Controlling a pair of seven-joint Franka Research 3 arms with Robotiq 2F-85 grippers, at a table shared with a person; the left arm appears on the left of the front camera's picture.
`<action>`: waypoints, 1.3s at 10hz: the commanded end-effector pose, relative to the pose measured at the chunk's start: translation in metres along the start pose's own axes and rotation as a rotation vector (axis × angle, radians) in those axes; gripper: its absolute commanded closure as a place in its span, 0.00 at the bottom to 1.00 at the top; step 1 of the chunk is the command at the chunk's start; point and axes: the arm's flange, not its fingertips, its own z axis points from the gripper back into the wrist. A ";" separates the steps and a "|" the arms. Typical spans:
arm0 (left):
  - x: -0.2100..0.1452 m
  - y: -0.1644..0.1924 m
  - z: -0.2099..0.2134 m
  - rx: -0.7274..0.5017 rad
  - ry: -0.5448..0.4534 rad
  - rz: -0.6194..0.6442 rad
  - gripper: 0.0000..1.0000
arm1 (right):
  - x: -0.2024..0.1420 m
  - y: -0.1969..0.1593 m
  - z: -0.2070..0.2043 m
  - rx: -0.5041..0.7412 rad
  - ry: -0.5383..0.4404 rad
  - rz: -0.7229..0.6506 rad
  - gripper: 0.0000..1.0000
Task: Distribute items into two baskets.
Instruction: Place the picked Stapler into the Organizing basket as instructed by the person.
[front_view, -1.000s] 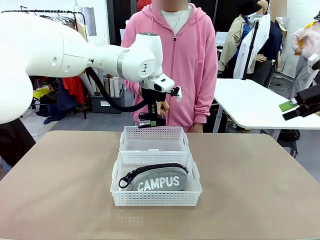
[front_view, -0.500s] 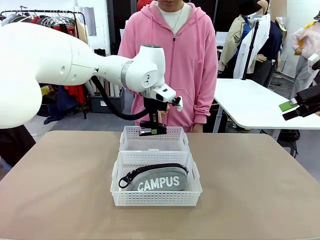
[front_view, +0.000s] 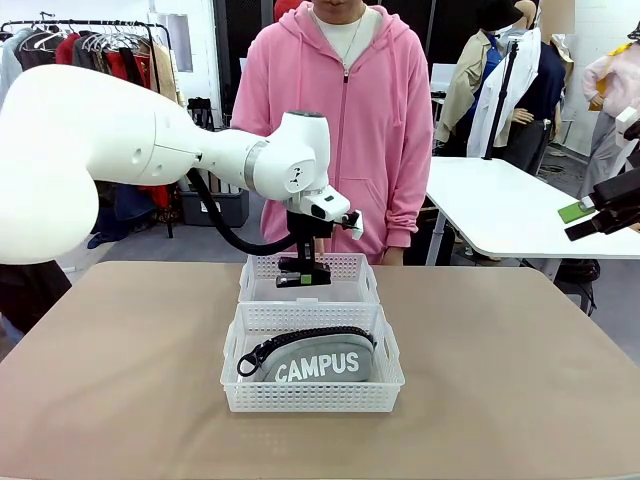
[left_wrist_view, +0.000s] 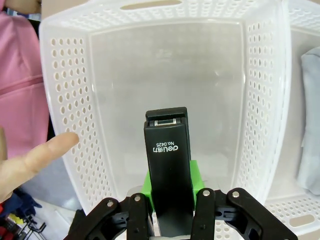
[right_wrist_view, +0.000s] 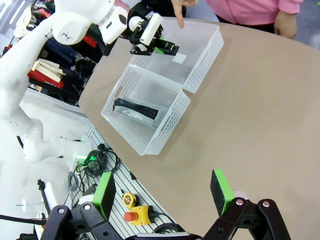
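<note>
Far basket (left_wrist_view: 67, 90) and near basket (front_view: 312, 397): translucent white plastic, smooth-floored, walls perforated in a regular mesh. Pouch (front_view: 318, 358): matt grey woven cloth, white printed lettering, black zipper. Stapler (left_wrist_view: 168, 165): black plastic casing with a soft sheen, white print on top. Left gripper (left_wrist_view: 171, 212): matt black body, green pads. Table (front_view: 520, 380): smooth, matt tan surface.

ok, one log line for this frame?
left gripper: shut on stapler, above far basket | right gripper: open, idle | pouch: in near basket
</note>
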 end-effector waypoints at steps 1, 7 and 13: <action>0.001 0.011 -0.001 -0.009 0.013 -0.021 1.00 | 0.001 0.002 0.000 0.008 -0.005 -0.003 0.00; 0.003 0.018 -0.029 -0.101 0.014 -0.046 1.00 | 0.001 0.002 0.000 0.008 -0.005 -0.003 0.00; 0.005 0.018 -0.039 -0.134 0.033 -0.066 0.96 | 0.001 0.002 0.000 0.008 -0.005 -0.003 0.00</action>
